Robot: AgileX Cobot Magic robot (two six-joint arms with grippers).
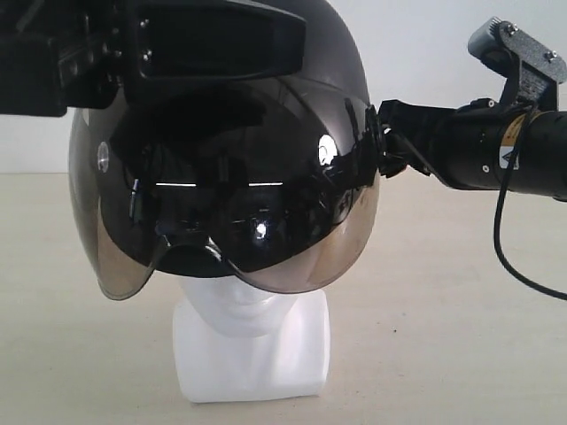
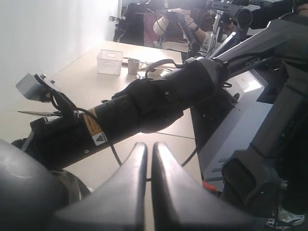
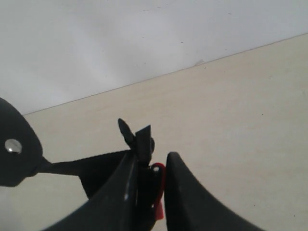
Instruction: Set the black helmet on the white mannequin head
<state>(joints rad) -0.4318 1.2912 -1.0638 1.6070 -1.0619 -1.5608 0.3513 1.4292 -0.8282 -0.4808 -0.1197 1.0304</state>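
The black helmet (image 1: 230, 150) sits over the top of the white mannequin head (image 1: 252, 345). Its smoky visor (image 1: 292, 257) hides the face down to the nose, so only mouth, chin, neck and block base show. My right gripper (image 1: 385, 146) reaches in from the right at the helmet's side. In the right wrist view the right gripper (image 3: 156, 161) is shut on the helmet's black strap buckle (image 3: 144, 144), which has a red tab. My left gripper (image 1: 297, 35) lies across the helmet's top front. In the left wrist view the left gripper (image 2: 149, 144) is shut with nothing between its fingers.
The mannequin stands on a pale tabletop (image 1: 461, 336) before a white wall. In the left wrist view, the right arm (image 2: 144, 106) crosses the picture; beyond it stand a clear plastic box (image 2: 109, 61) and a small cup (image 2: 133, 66). A cable (image 1: 509, 257) hangs from the right arm.
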